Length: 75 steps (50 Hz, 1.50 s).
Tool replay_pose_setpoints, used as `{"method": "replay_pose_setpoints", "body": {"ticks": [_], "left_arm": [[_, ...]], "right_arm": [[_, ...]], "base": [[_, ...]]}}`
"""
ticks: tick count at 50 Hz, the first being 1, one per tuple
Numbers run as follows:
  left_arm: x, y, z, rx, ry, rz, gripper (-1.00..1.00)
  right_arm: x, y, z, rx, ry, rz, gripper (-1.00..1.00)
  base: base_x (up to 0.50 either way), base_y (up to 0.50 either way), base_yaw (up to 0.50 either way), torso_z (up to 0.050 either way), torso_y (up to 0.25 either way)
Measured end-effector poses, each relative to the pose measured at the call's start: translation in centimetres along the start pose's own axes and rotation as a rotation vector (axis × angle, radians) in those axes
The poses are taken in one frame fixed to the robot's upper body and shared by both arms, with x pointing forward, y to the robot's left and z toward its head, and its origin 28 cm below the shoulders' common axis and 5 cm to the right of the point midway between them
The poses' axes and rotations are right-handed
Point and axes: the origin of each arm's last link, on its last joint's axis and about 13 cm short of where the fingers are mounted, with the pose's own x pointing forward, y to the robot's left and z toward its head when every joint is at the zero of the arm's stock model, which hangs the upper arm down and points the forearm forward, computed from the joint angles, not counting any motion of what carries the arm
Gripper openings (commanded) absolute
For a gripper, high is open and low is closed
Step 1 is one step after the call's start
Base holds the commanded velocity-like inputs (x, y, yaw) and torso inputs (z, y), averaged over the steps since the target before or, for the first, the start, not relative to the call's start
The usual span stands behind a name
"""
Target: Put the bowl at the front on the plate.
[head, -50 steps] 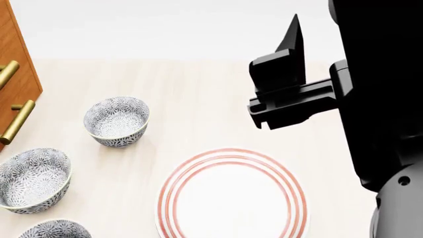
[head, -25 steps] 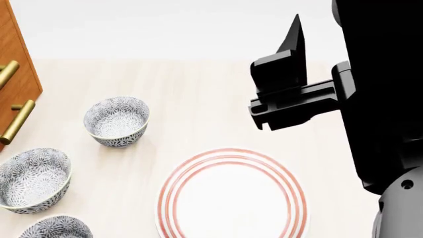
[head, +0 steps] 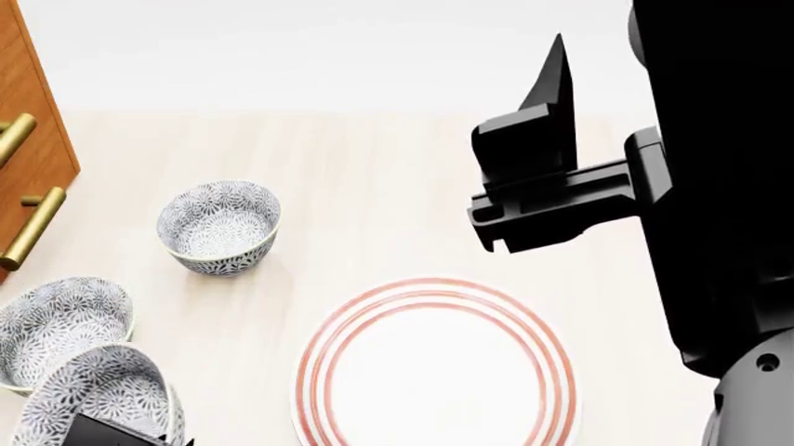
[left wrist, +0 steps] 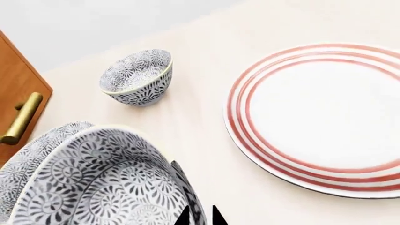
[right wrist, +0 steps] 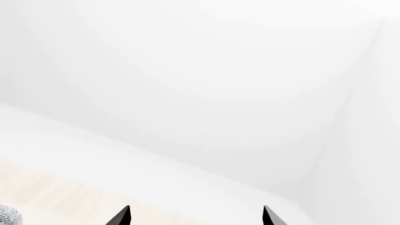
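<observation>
The pale wood bench [head: 410,186] carries everything, and the plate [head: 437,367] serves as my landmark. The robot's black right arm [head: 720,186] hangs above the bench on the plate's far right side, its right gripper [right wrist: 195,216] held high and pointing at the white wall; the two fingertips stand well apart with nothing between them. A wooden cabinet [head: 25,121] with brass handles stands far to the plate's left. The plate itself, white with three thin red rings, lies flat and bare on the bench. The bowl [head: 106,400], grey-blue floral, sits tilted just left of the plate's near edge, apart from it, overlapping a second patterned bowl [head: 56,321] behind it. The left gripper [left wrist: 200,216] pinches the bowl's rim: its dark tips sit close together on the wall, jaws closed upon it. A third matching bowl [head: 219,226] stands upright beyond the plate's left side, well apart
</observation>
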Motion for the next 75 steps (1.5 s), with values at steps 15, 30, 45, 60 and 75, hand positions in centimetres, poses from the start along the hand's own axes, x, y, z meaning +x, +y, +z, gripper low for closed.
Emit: {"method": "replay_pose_setpoints", "body": {"ticks": [15, 30, 45, 60, 75], "left_arm": [[-0.4, 0.2, 1.5, 0.054, -0.069, 0.017, -1.00], [-0.4, 0.4, 2.9, 0.110, -0.118, 0.022, -1.00], [-0.2, 0.7, 5.1, 0.165, -0.157, -0.016, -1.00], [-0.1, 1.0, 7.5, 0.198, -0.188, -0.077, -1.00], [0.7, 1.2, 9.2, 0.233, -0.190, -0.121, -1.00]], "right_arm": [[-0.1, 0.0, -0.1, 0.003, -0.003, -0.001, 1.00], [-0.2, 0.0, -0.2, 0.004, -0.006, -0.002, 1.00], [-0.2, 0.0, -0.2, 0.008, -0.009, -0.003, 1.00], [-0.4, 0.0, -0.4, 0.012, -0.010, -0.008, 1.00], [-0.5, 0.1, -0.7, 0.016, -0.009, -0.008, 1.00]], "base": [[0.00, 0.00, 0.00, 0.000, 0.000], [0.00, 0.00, 0.00, 0.000, 0.000], [0.00, 0.00, 0.00, 0.000, 0.000], [0.00, 0.00, 0.00, 0.000, 0.001], [0.00, 0.00, 0.00, 0.000, 0.000]]}}
